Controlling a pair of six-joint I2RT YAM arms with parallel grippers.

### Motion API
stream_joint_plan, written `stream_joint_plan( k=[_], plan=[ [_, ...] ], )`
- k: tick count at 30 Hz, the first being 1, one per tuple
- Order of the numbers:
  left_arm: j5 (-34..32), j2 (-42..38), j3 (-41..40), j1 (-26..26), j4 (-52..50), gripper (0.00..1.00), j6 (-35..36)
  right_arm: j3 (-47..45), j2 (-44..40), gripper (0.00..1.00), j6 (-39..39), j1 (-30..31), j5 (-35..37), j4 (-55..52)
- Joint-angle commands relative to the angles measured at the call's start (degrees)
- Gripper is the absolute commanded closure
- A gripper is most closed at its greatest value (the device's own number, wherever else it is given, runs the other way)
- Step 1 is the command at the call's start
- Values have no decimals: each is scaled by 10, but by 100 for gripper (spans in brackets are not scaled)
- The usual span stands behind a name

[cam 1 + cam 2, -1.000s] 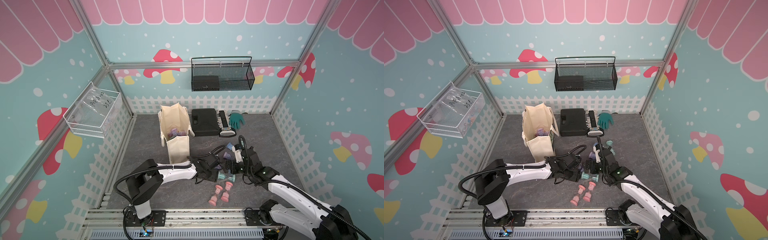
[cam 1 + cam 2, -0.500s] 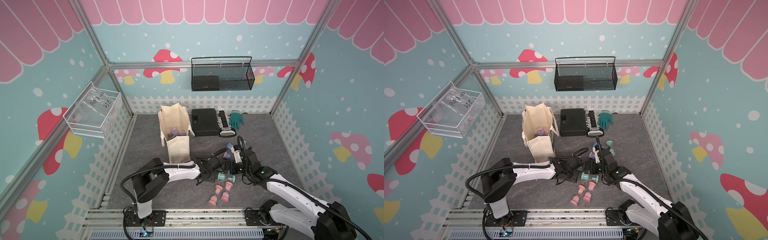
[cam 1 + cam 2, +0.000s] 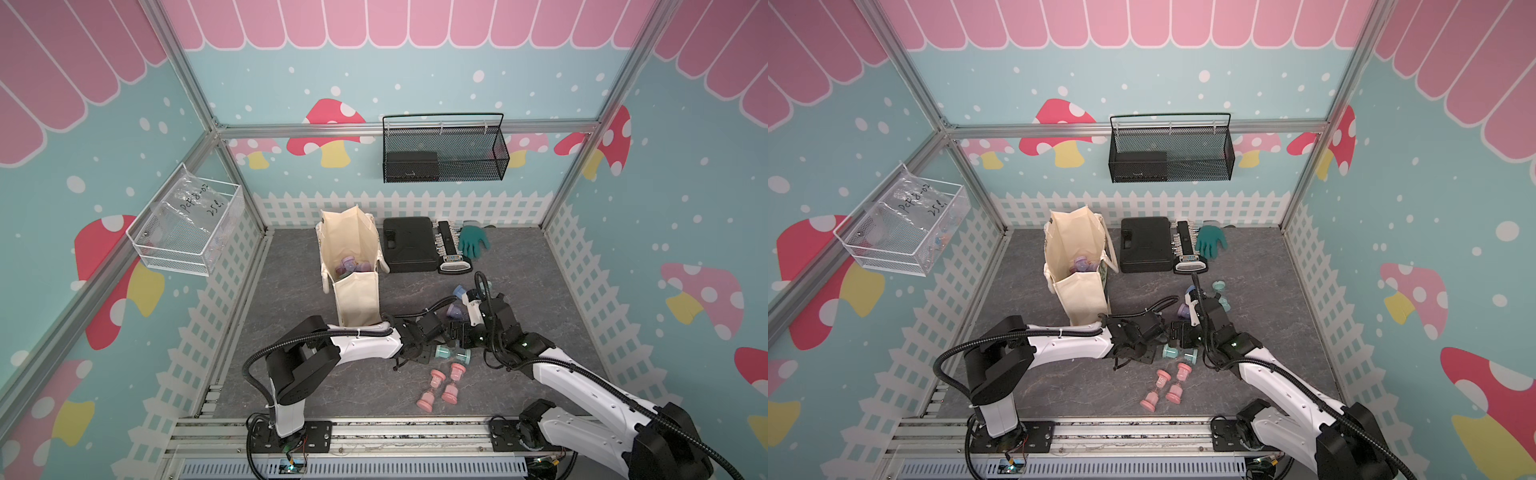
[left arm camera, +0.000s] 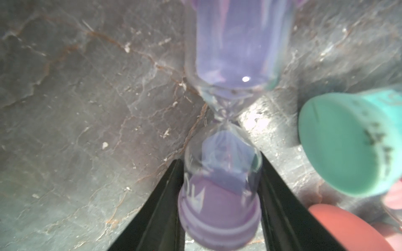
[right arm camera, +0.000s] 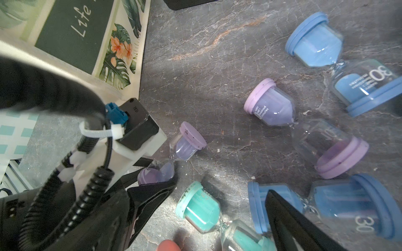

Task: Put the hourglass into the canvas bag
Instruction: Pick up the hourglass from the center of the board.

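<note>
left fingers closing on the little purple-capped glass hourglass beside a teal-capped hourglass, right fingers wide open

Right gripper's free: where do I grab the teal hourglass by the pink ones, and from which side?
I'd grip the teal hourglass on one glass bulb beside its cap, coming straight down, jaws across its width. It lies flat on its side, its neck is thin, and the pink hourglasses sit close beside it.
</note>
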Motion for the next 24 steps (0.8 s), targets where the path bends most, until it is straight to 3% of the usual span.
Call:
stream_joint_plan(
  k=[1, 24],
  plan=[
    [-7, -2, 3, -3, -2, 54, -13, -5, -5, 0, -1, -2, 11, 10],
    [-22, -125, 0, 5, 1, 66, -17, 13, -73, 0, -29, -2, 31, 16]
  ],
)
